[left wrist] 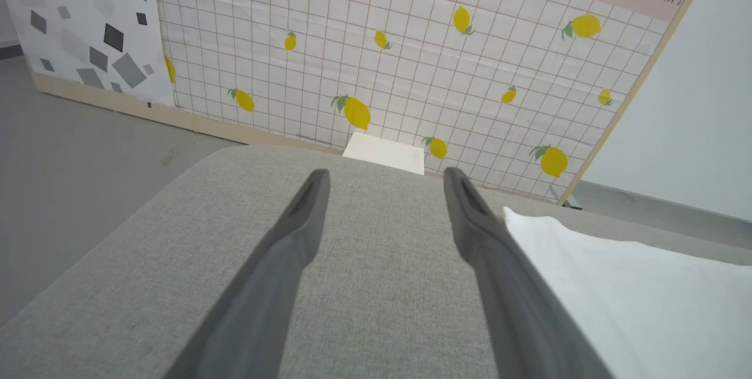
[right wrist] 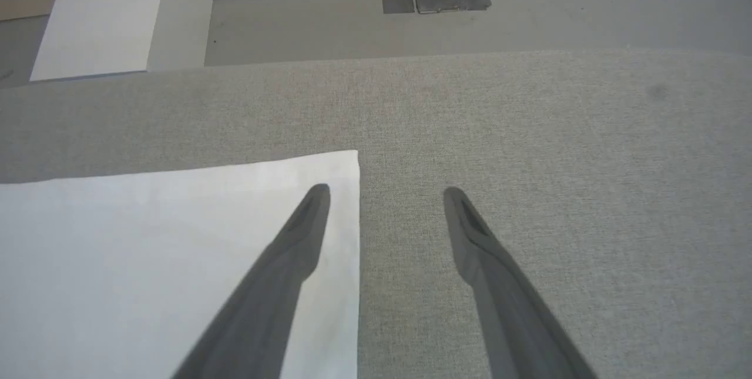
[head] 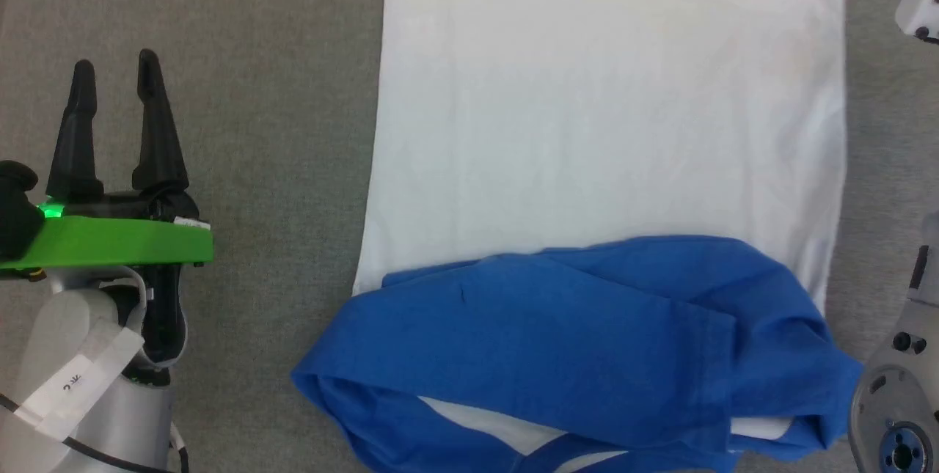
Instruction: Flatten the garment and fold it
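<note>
Left of shirt [head: 601, 128]: left gripper [head: 116, 61], fingers spread, empty. Straddling shirt's far right edge: right gripper [right wrist: 385, 191], fingers spread, empty.

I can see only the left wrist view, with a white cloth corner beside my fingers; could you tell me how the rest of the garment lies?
Observer: The garment has its white body flat on the grey surface; its blue sleeves lie bunched across the near end.
Operator: Thank you. And the other arm?
Observer: The right gripper is open at another white corner: one finger over cloth, the other over bare surface.
</note>
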Robot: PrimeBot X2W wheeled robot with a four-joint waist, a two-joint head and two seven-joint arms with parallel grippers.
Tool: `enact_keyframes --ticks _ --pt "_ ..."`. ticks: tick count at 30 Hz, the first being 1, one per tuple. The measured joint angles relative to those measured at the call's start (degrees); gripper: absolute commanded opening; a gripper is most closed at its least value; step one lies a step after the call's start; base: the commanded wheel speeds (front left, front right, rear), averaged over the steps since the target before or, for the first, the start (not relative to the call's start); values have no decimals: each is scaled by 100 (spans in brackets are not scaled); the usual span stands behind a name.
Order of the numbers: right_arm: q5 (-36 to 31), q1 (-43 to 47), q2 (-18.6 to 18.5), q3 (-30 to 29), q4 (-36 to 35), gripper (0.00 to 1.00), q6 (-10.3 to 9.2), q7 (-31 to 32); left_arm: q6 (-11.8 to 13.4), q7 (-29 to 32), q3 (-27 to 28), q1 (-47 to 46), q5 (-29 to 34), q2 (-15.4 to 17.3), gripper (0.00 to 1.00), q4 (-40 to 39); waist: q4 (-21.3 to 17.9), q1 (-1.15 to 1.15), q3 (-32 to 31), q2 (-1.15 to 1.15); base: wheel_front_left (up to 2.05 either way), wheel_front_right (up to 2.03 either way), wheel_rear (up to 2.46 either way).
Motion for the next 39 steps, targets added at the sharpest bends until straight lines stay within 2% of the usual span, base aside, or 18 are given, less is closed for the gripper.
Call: enact_keyframes --ticks 5,14,15,16,17,22,26,31,35,39 --pt "-483 -101 -45 31 221 100 0 333 -131 0 90 -72 182 -147 100 -45 219 0 442 0 0 0 0" --pt "-572 -358 -190 369 339 100 -2 331 -264 0 278 -91 301 -349 100 -7 505 0 932 0 0 0 0" --pt "-544 -376 -197 358 349 93 -2 414 -286 1 298 -92 308 -363 100 7 513 0 942 0 0 0 0" --pt "-514 -392 -197 365 352 5 -2 456 -290 0 311 -92 309 -372 100 19 512 0 941 0 0 0 0" --pt "-478 -405 -200 380 352 0 -2 498 -298 0 318 -92 313 -380 100 35 506 0 932 0 0 0 0" --pt "-191 -396 -165 434 293 0 -1 397 -422 36 263 -155 256 -380 100 124 448 1 840 0 0 0 0" --pt "25 -386 -186 660 175 0 -1 123 -498 606 330 -591 -319 -308 100 109 337 0 745 0 0 0 0" --pt "324 -385 -146 969 86 0 -1 48 -539 2098 145 -1562 -1065 43 100 98 68 0 674 0 0 0 0" --pt "537 -387 -136 1157 59 0 -1 11 -502 3496 -255 -2530 -1257 387 100 612 -161 0 666 0 0 0 0" --pt "716 -388 -81 1394 46 0 -1 -118 -489 4401 -719 -3348 -1191 522 100 1240 -385 0 717 0 0 0 0"
